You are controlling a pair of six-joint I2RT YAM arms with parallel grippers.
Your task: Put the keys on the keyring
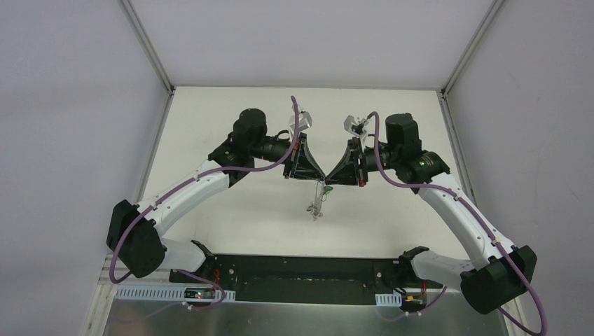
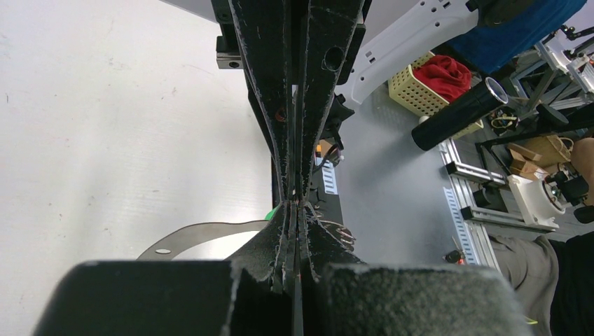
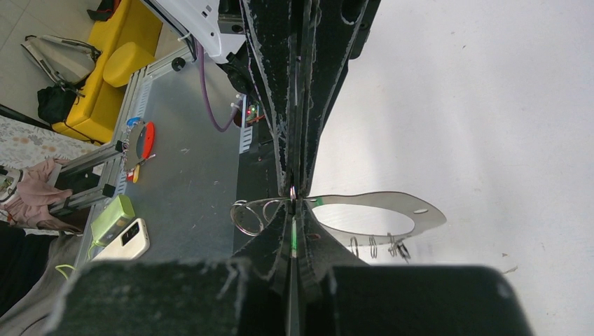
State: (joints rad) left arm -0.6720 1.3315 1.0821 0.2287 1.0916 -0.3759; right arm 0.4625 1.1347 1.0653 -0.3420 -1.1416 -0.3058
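My two grippers meet tip to tip above the middle of the white table. The left gripper point(image 1: 316, 176) point(image 2: 294, 210) is shut on the keyring point(image 2: 199, 234) point(image 3: 396, 210), a thin flat silver loop hanging below the tips point(image 1: 316, 206). Several small silver rings point(image 3: 371, 246) dangle from the loop, and more rings point(image 3: 252, 213) stick out on its other side. The right gripper point(image 1: 330, 180) point(image 3: 293, 207) is shut on the keyring too; only a green sliver of the key's head point(image 3: 293, 238) shows between the jaws. A green speck point(image 2: 270, 215) shows beside the tips; the key's silver blade is hidden.
The black base plate point(image 1: 294, 269) runs along the near table edge between the arm bases. White walls enclose the table on three sides. Off the table are a cream basket with a red cloth point(image 2: 431, 84), a black cylinder point(image 2: 459, 112) and a phone point(image 3: 126, 238).
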